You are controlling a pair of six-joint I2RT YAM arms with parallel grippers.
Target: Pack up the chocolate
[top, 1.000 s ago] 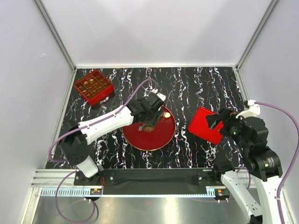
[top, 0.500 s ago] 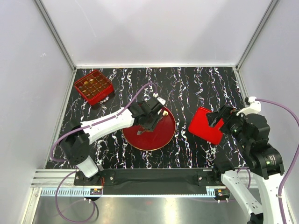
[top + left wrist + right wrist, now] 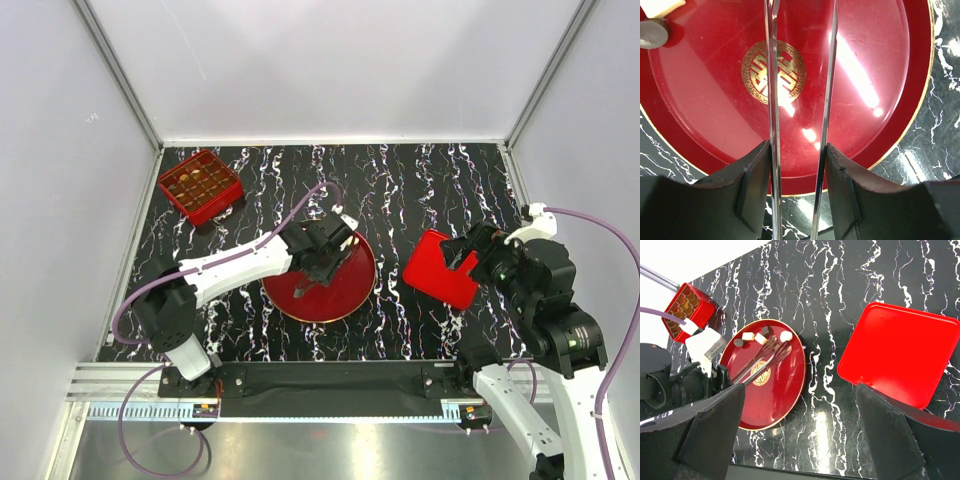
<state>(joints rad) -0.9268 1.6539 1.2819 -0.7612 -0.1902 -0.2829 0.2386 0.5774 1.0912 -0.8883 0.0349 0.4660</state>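
Realignment over the red plate [image 3: 345, 290] before a pick.
The left gripper [image 3: 797, 147], clenched on the tongs [image 3: 772, 90], had drawn back from the plate's far rim toward its centre, blades narrowing (probably aiming at one piece); the right gripper [image 3: 800, 390] hung released. The chocolate [image 3: 760, 338] lay along that far rim; the tongs' tips were cut off in the wrist view, so any catch could not be told.

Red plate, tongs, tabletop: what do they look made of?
Red plate: glossy, probably lacquered plastic or glazed ceramic. It shows sharp glare streaks and a gold printed rim line.
Tongs: thin polished metal, seen as mirror-bright strips.
Tabletop: black with white veins, so a marble look, possibly printed laminate. Cannot tell which.
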